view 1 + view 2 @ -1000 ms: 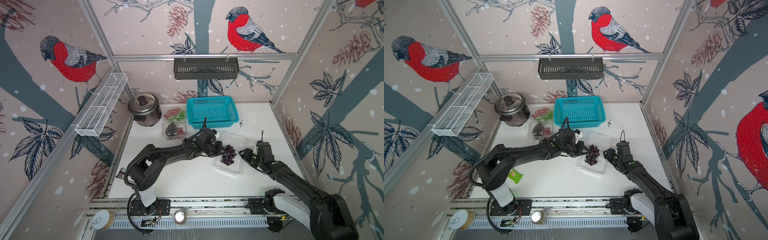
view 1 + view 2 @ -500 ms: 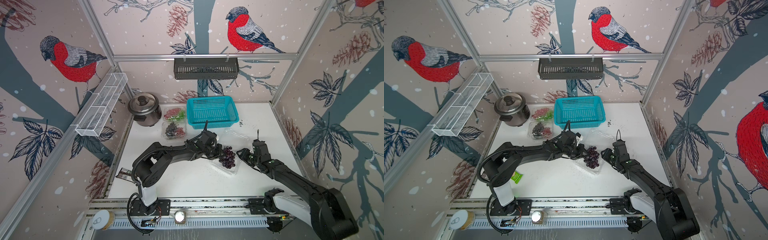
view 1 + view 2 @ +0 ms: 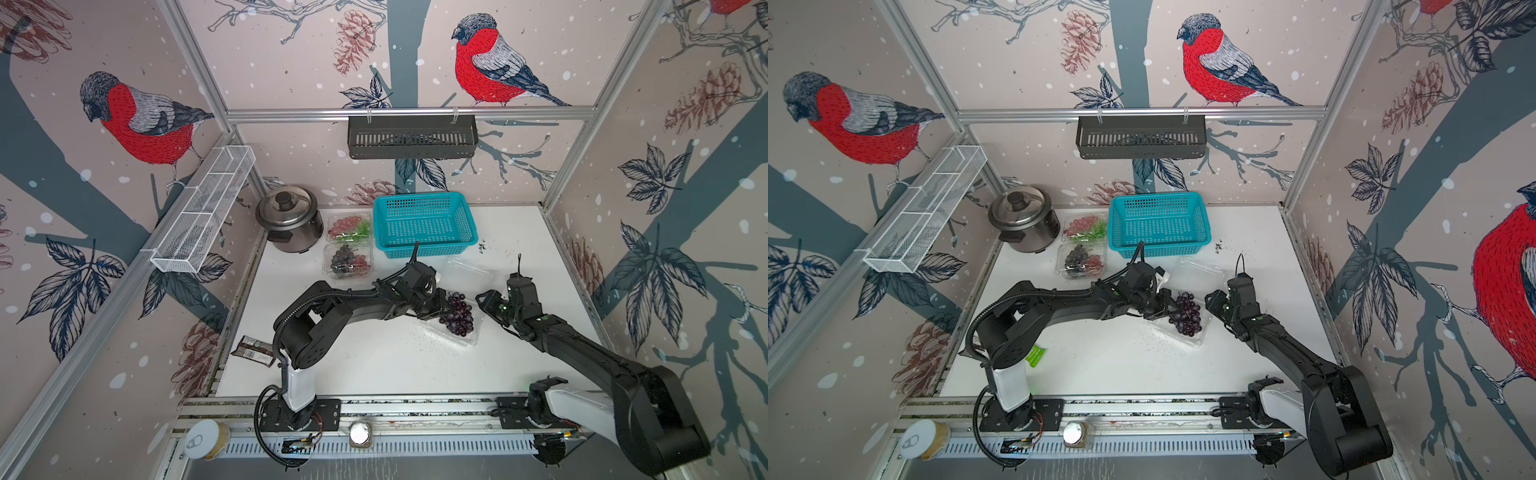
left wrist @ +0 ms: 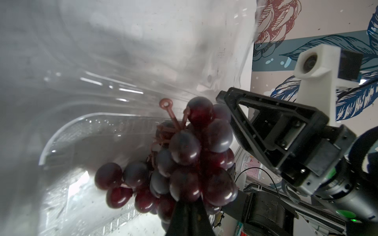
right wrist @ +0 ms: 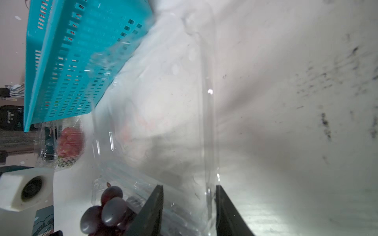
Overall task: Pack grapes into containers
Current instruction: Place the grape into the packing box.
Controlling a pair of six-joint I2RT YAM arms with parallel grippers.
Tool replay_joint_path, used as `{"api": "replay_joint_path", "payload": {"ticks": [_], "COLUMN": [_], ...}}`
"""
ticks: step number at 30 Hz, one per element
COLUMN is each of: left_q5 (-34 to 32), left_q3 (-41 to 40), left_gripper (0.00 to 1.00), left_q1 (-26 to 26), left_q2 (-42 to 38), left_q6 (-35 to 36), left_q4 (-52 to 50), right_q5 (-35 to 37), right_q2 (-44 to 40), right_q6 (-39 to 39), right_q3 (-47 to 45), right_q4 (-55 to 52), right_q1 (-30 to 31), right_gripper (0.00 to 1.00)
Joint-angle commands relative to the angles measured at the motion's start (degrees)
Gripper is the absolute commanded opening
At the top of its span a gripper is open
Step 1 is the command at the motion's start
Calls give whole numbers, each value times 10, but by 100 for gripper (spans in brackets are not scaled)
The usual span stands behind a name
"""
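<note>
Left gripper [image 3: 439,305] is pinched shut, tips buried in the dark grapes [image 3: 458,315]. Only the left wrist view shows the looped stem [image 4: 166,103], poking out away from those tips. The bunch lies in the open container [image 3: 473,337], long axis roughly back-to-front. Right gripper [image 5: 189,187] has its jaws part-open, straddling the clear rim.

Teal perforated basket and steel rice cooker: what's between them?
A clear plastic clamshell container of red and green grapes, in both top views.

Your left arm [image 3: 345,305] stretches low toward the middle, with the left gripper [image 3: 439,304] pinched closed. Your right arm [image 3: 582,345] reaches in opposite; the right gripper [image 3: 483,298] sits near it, jaws apart.
</note>
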Motion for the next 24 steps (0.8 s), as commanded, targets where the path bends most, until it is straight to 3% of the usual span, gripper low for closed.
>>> {"api": "replay_joint_path", "payload": {"ticks": [1,14,24], "left_q5": [2,1,-21], "left_q3": [-7,-6,-2], "left_gripper": [5,8,19], "left_q1": [0,2,3], "left_q2": [-4,-8,-16], "left_q6": [8,14,34], "left_q4": [5,-13,-63], "right_q5": [11,30,34], "right_q2": [-6,-6,16], "right_q6": [-5,-16,-16], "right_q3": [-6,-27,-23], "right_q4": [38,80,97], "right_q1": [-1,-18,-25], "right_gripper": [41,29,20]}}
